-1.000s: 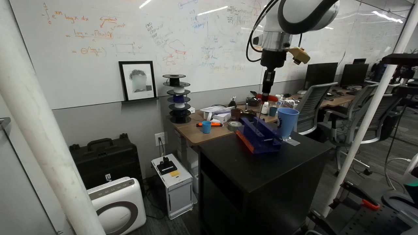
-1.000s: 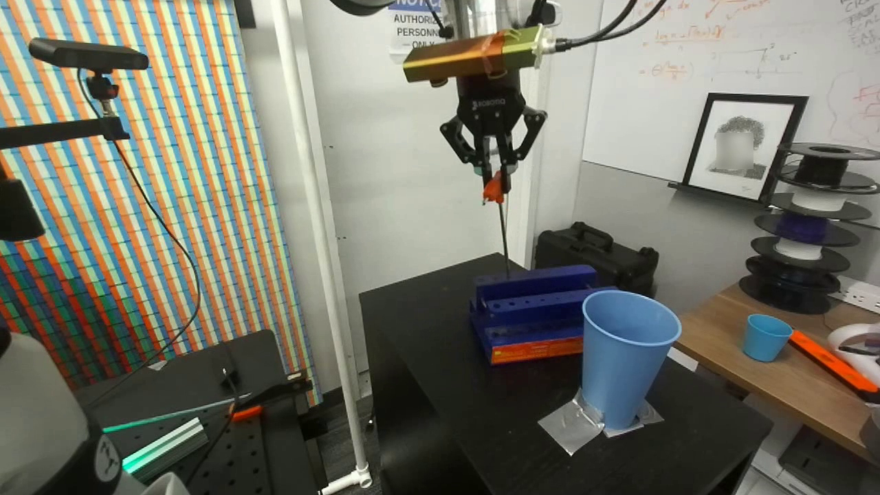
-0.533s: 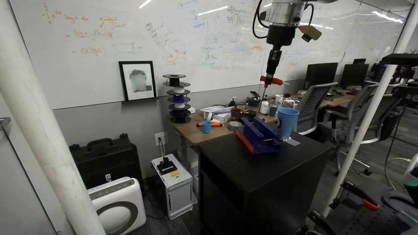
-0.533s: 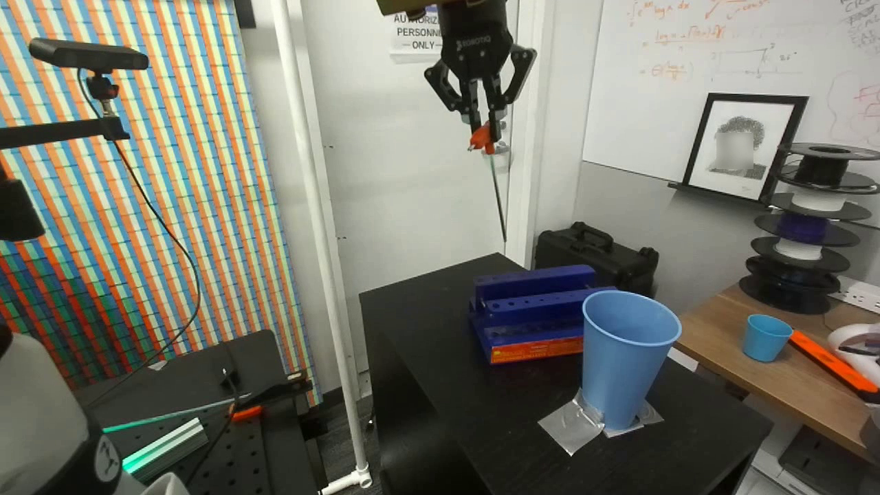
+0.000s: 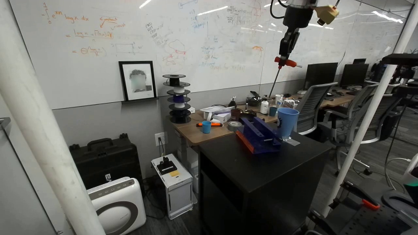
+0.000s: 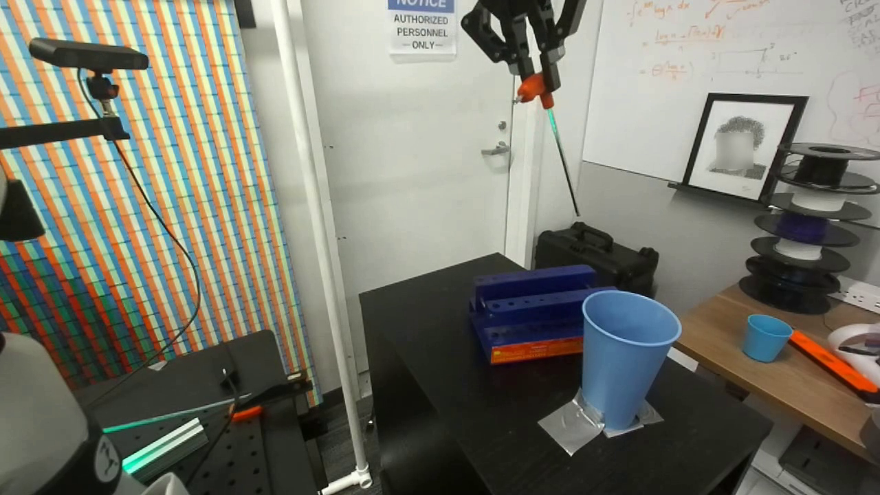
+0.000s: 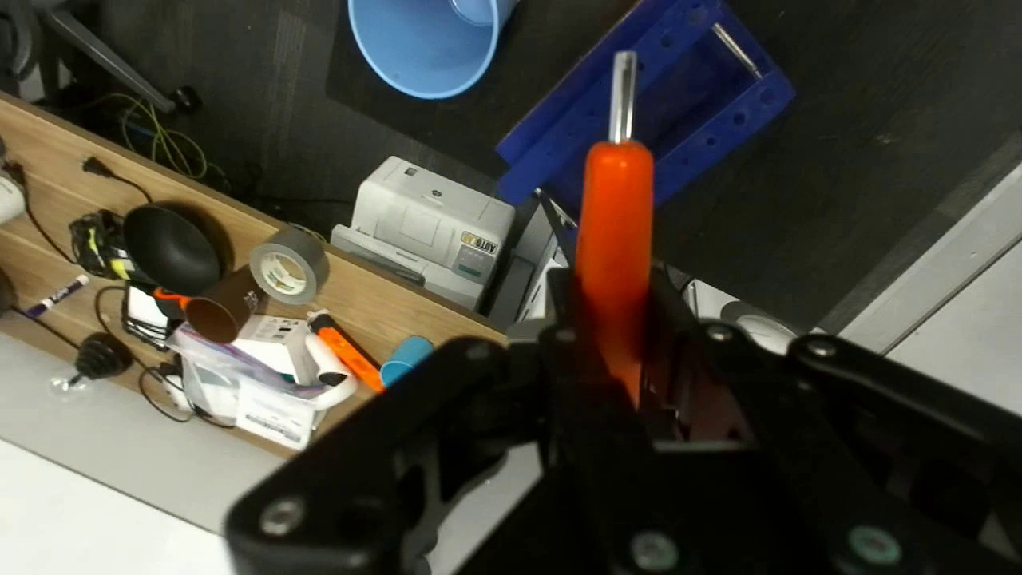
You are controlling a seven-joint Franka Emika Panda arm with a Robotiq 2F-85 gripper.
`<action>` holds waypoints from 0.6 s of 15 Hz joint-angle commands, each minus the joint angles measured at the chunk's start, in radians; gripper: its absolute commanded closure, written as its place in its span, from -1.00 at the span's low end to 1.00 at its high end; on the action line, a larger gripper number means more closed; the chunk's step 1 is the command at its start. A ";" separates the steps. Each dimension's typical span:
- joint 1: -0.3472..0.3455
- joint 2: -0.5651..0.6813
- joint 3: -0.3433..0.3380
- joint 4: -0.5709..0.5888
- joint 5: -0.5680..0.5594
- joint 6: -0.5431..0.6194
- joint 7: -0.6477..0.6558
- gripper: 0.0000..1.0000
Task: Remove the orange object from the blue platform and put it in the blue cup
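Cluttered desk (image 5: 192, 134) nearby; blue platform (image 6: 536, 316) stands near blue cup (image 6: 624, 364).

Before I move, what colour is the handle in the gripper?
Orange-red; the handle shows best in the wrist view.

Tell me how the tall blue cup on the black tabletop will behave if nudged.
The blue cup probably won't slide easily, since silver tape shows at its base. Pushed high up, it could lean or tip, being tall and narrower at the bottom. It looks hollow and open-topped, so it is likely light for its size.
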State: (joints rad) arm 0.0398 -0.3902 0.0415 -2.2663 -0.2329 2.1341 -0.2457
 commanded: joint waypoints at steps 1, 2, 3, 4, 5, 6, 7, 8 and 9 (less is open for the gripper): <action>-0.023 0.008 -0.028 0.001 -0.002 0.010 0.038 0.73; -0.032 0.013 -0.032 -0.006 -0.008 0.020 0.053 0.73; -0.039 0.021 -0.038 -0.009 -0.008 0.014 0.060 0.73; -0.051 0.029 -0.043 -0.015 -0.019 0.021 0.076 0.73; -0.057 0.037 -0.049 -0.018 -0.019 0.021 0.083 0.73; -0.067 0.050 -0.056 -0.021 -0.018 0.020 0.092 0.73; -0.077 0.060 -0.058 -0.025 -0.022 0.023 0.106 0.73; -0.084 0.072 -0.061 -0.028 -0.023 0.017 0.118 0.73; -0.093 0.087 -0.066 -0.033 -0.026 0.024 0.130 0.73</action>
State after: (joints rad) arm -0.0343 -0.3322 -0.0154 -2.2963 -0.2330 2.1378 -0.1637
